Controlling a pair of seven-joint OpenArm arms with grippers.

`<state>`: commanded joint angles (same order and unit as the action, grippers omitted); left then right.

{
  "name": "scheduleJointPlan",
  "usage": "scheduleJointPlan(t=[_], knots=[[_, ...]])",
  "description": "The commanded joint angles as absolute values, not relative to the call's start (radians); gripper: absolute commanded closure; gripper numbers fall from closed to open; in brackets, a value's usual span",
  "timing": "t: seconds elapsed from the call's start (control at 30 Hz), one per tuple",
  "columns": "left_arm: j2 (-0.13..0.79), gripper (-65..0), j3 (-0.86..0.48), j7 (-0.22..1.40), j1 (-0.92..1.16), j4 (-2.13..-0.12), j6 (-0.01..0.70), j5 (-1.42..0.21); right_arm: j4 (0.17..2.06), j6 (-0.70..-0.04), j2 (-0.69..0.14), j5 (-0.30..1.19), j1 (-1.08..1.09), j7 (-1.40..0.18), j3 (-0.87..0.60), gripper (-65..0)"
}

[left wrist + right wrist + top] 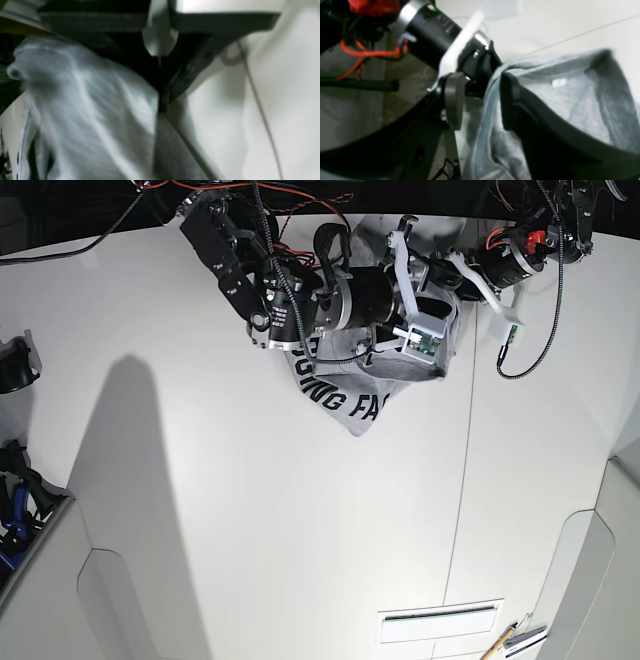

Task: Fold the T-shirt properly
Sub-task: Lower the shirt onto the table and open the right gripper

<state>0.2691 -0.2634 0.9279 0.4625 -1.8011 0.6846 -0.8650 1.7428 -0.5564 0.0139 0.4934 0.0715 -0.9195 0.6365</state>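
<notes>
The grey T-shirt (345,402) hangs bunched between my two arms at the table's far side, and black lettering shows on its lower fold. My right gripper (415,292) reaches in from the left and my left gripper (443,272) from the right, close together. In the right wrist view the right gripper (480,92) is open around the T-shirt's edge near the ribbed collar, with the white neck tag (558,82) showing. In the blurred left wrist view the left gripper (160,100) is shut on a fold of the T-shirt (87,112).
The white table (200,530) has a seam running front to back and a slot (437,620) near its front edge. A black cable (530,345) dangles from the left arm. Dark objects (15,365) sit at the table's left edge.
</notes>
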Motion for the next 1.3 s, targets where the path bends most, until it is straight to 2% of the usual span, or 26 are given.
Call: scheduleJointPlan(t=[0.2, 0.5, 0.53, 0.57, 0.6, 0.63, 0.77, 0.87, 1.13, 1.3], knots=[[0.269, 0.0, -0.393, 0.979, 0.463, -1.882, 0.685, -0.905, 1.748, -0.556, 0.015, 0.521, 0.072, -0.917, 0.58, -24.0], [0.269, 0.0, -0.59, 1.038, 0.463, -1.904, 0.686, -1.045, 1.809, -0.554, 0.014, 0.523, 0.07, -0.998, 0.344, -23.9], [0.27, 0.0, -0.6, 1.038, 0.463, -1.904, 0.686, -1.049, 1.808, -0.554, 0.014, 0.523, 0.067, -1.01, 0.321, -22.2], [0.27, 0.0, -0.608, 1.037, 0.463, -1.904, 0.69, -1.058, 1.808, -0.555, 0.013, 0.523, 0.06, -1.018, 0.303, -17.2], [0.269, 0.0, -0.613, 1.037, 0.463, -1.904, 0.698, -1.066, 1.807, -0.555, 0.011, 0.523, 0.051, -1.018, 0.291, -9.2], [0.269, 0.0, -0.616, 1.037, 0.463, -1.904, 0.698, -1.075, 1.804, -0.555, 0.007, 0.524, 0.04, -1.016, 0.289, 0.0], [0.269, 0.0, -0.616, 1.04, 0.463, -1.904, 0.698, -1.088, 1.795, -0.556, -0.002, 0.528, -0.03, -0.978, 0.305, 0.0], [0.269, 0.0, -0.616, 1.04, 0.463, -1.904, 0.698, -1.089, 1.793, -0.566, -0.002, 0.59, -0.084, -0.977, 0.339, 0.0], [0.27, 0.0, -0.616, 1.038, 0.462, -1.904, 0.698, -1.089, 1.794, -0.581, -0.006, 0.58, -0.157, -0.992, 0.574, 0.0], [0.319, 0.0, -0.616, 1.041, 0.463, -1.907, 0.698, -1.115, 1.797, -0.58, -0.005, 0.566, -0.134, -0.983, 0.566, 0.0]])
